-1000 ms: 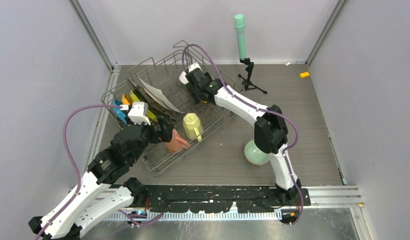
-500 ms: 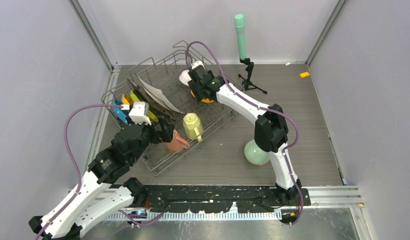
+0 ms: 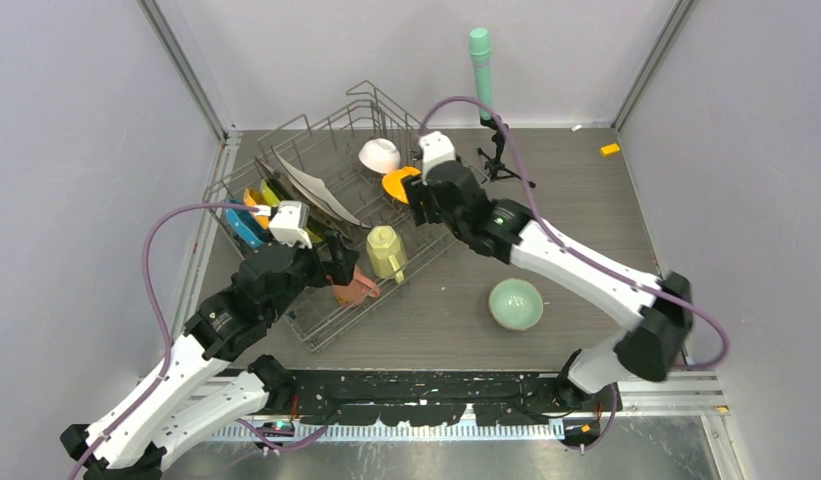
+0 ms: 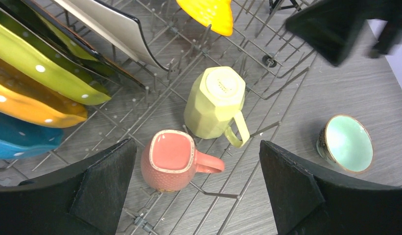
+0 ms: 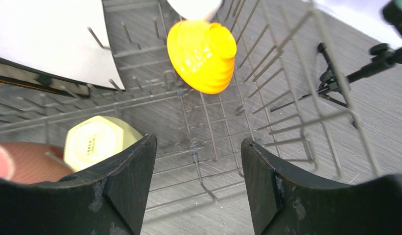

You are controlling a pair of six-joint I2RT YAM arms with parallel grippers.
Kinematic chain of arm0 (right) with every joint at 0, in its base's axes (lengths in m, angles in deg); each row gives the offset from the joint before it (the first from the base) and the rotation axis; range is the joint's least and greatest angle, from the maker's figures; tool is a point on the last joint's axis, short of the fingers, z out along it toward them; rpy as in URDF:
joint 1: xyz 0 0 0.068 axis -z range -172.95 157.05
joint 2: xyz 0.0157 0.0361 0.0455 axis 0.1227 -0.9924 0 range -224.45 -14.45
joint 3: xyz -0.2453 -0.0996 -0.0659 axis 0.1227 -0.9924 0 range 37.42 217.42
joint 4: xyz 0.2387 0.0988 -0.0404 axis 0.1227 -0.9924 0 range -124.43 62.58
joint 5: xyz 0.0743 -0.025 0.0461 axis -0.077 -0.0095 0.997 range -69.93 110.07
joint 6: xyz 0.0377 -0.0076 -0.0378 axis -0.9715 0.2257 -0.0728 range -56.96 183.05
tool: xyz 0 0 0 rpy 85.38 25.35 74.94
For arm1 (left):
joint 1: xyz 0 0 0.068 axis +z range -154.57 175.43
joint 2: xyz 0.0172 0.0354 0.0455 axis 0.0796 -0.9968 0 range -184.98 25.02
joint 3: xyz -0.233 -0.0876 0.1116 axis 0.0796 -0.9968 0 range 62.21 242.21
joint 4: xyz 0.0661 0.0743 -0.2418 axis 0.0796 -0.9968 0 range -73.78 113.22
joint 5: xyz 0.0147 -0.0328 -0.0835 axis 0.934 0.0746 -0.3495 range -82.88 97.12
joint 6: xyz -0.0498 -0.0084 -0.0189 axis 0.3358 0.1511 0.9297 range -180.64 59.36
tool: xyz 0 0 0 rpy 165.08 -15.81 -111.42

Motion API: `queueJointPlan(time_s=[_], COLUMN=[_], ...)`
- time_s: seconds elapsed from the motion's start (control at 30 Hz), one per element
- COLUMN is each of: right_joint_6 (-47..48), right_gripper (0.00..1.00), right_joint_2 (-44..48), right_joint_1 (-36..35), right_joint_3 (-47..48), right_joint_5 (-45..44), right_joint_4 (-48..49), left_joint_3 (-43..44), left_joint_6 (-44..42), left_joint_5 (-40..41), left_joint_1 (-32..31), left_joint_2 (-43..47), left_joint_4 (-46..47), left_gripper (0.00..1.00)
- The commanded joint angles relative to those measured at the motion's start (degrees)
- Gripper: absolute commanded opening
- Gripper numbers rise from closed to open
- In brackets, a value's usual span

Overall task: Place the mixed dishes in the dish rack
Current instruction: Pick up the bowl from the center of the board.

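The dish rack (image 3: 361, 200) holds blue (image 3: 244, 228), orange (image 3: 254, 200) and yellow-green (image 3: 276, 195) plates on edge, a white square plate (image 3: 316, 190), a white bowl (image 3: 380, 154), an orange bowl (image 3: 399, 184), a pale-yellow mug (image 3: 385, 251) upside down and a pink mug (image 3: 354, 286). My left gripper (image 4: 197, 147) hangs wide open over the pink mug (image 4: 168, 159), touching nothing. My right gripper (image 5: 198, 147) is open and empty above the rack wires (image 5: 208, 127), just near of the orange bowl (image 5: 202, 55). A pale green bowl (image 3: 515, 303) sits on the table right of the rack.
A green-topped cylinder on a black tripod (image 3: 483, 75) stands behind the rack's far right corner. A small orange block (image 3: 610, 149) lies at the far right. Walls close in the table on three sides.
My right gripper has drawn back from the white and orange bowls toward the near right, and its elbow has swung right, uncovering the green bowl. The left arm has edged slightly forward.
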Motion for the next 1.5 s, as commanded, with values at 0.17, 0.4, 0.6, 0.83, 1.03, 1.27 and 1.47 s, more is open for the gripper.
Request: queueJointPlan(time_s=[0.17, 0.4, 0.6, 0.83, 1.03, 1.27, 1.47], right_joint_6=[-10.9, -20.4, -33.3, -60.6, -68.2, -70.6, -75.1], right_gripper=[0.69, 0.68, 0.69, 0.66, 0.61, 0.51, 0.49], right_joint_2=[25.4, 41.9, 53.0, 59.8, 61.0, 59.7, 54.2], right_joint_1=[0.5, 0.6, 0.6, 0.6, 0.7, 0.8, 1.1], right_joint_3=[-21.6, -31.6, -40.3, -48.0, -53.2, -54.5, -56.7], right_joint_5=[-9.3, -17.8, -25.8, -28.9, -24.7, -20.6, -18.3], right_joint_4=[12.3, 5.5, -7.8, -27.1, -29.1, -28.4, -27.5], left_joint_3=[3.7, 4.6, 6.4, 12.1, 14.7, 17.9, 19.3], left_joint_6=[4.3, 5.4, 0.4, -5.8, -6.1, -6.7, -6.4], left_joint_5=[-15.9, -19.4, -12.6, -7.7, -9.6, -10.1, -11.0], left_joint_1=[0.2, -0.9, -7.0, -16.7, -19.9, -20.8, -21.3], left_joint_2=[-7.6, -13.6, -15.8, -23.9, -30.0, -35.6, -38.7], left_joint_4=[9.3, 12.2, 12.8, 14.0, 15.8, 16.1, 16.1], left_gripper=[0.99, 0.98, 0.88, 0.9, 0.91, 0.91, 0.91])
